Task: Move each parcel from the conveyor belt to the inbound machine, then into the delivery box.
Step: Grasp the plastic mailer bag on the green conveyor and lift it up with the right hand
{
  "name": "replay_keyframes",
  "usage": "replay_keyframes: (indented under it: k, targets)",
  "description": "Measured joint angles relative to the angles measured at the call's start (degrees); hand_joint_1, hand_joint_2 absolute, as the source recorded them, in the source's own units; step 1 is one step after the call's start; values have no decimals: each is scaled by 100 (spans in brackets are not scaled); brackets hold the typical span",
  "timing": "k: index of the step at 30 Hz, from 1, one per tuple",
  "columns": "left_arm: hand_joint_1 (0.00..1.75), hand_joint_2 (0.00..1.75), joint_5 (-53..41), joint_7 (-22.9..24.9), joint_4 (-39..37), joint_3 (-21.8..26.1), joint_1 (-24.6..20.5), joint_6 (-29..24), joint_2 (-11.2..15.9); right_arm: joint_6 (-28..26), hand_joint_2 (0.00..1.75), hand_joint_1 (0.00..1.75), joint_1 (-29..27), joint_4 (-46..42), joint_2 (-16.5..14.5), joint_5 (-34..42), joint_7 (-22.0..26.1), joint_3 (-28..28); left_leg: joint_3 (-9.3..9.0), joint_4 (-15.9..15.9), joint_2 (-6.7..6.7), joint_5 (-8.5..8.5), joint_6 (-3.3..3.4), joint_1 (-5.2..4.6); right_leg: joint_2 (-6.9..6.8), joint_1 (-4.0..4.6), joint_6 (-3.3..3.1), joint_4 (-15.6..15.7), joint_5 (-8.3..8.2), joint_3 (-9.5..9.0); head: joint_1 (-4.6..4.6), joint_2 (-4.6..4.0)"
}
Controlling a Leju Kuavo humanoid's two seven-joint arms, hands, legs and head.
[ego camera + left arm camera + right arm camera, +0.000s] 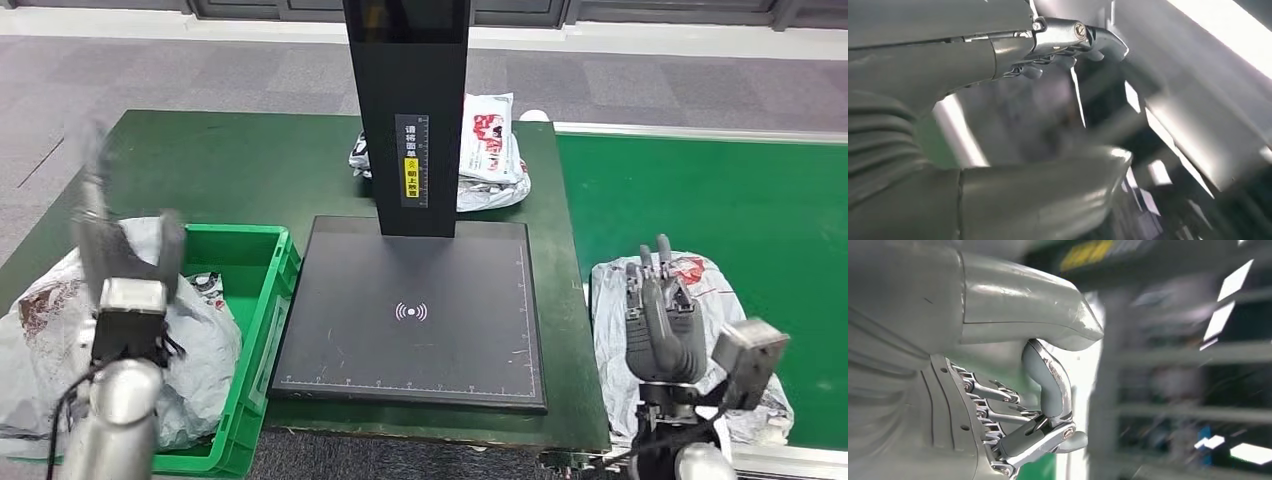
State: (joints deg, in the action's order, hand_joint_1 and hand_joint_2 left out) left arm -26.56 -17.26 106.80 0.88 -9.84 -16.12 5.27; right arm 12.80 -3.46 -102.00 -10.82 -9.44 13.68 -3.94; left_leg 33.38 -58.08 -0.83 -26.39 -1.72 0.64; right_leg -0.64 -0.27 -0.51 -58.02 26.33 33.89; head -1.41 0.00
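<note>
A white parcel with red print lies on the green conveyor belt at the right. My right hand stands just in front of it, fingers pointing up and empty; the right wrist view shows this hand with its fingers loosely bent and nothing in them. The black inbound machine sits in the middle with a bare plate. Above the green delivery box on the left, my left hand is raised and blurred. Its thumb and fingers are spread in the left wrist view, holding nothing.
White parcels lie in the delivery box, and one large bag spills over its left side. More parcels are piled behind the machine's black post. Grey carpet surrounds the green table.
</note>
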Motion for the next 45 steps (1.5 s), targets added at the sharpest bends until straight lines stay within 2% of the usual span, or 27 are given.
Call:
replay_keyframes:
  k: [3, 7, 10, 18, 24, 28, 36, 45]
  targets:
    - [0, 175, 427, -142, 144, -265, 328, 404, -198, -101, 175, 0, 238, 285, 131, -537, -300, -281, -1, -2, -4, 0, 8, -10, 5, -8, 5, 0, -3, 1, 0, 0]
    - [0, 175, 1214, -192, 212, -716, 887, 1402, -532, -571, 175, 0, 815, 1031, 524, -2184, -1124, -669, 1, -3, -4, 0, 23, -16, 2, -23, 10, 1, -5, 4, -1, 0]
    - [0, 175, 1470, -294, -17, -990, 1086, 1727, -689, -860, 175, 0, 1219, 1676, 885, -3100, -1377, -878, 5, -4, 3, 6, 34, -22, -8, -20, 15, 1, -8, 3, 1, 0]
    - [0, 175, 2018, -357, -1040, -1484, 1141, 2196, -1037, -1217, 175, 0, 2330, 3925, 1835, -5430, -2287, -1187, 8, -5, 10, 12, 52, -41, -13, -32, 35, 1, -21, 2, 2, 0]
    - [0, 175, 2158, -380, -1626, -1727, 980, 2317, -1196, -1231, 175, 0, 2783, 5628, 2069, -6263, -2618, -1154, 8, -4, 13, 13, 52, -42, -13, -33, 35, 1, -21, 2, 1, 0]
    - [0, 175, 2249, -357, -1814, -1814, 903, 2401, -1257, -1017, 0, 0, 2895, 6273, 2080, -6575, -2727, -1056, 8, -3, 15, 13, 52, -39, -13, -29, 35, 1, -20, 4, 1, 0]
    - [0, 175, 2331, -352, -2179, -1978, 661, 2389, -1360, -852, 0, 0, 2922, 7199, 1800, -6884, -2841, -692, 8, -2, 15, 13, 51, -37, -12, -28, 37, 1, -19, 2, 1, 0]
    - [0, 175, 2353, -358, -2348, -2020, 589, 2383, -1366, -833, 0, 0, 3062, 7542, 1758, -6940, -2783, -511, -8, -5, 9, 10, 55, -37, -10, -28, 40, 3, -20, -16, 1, 0]
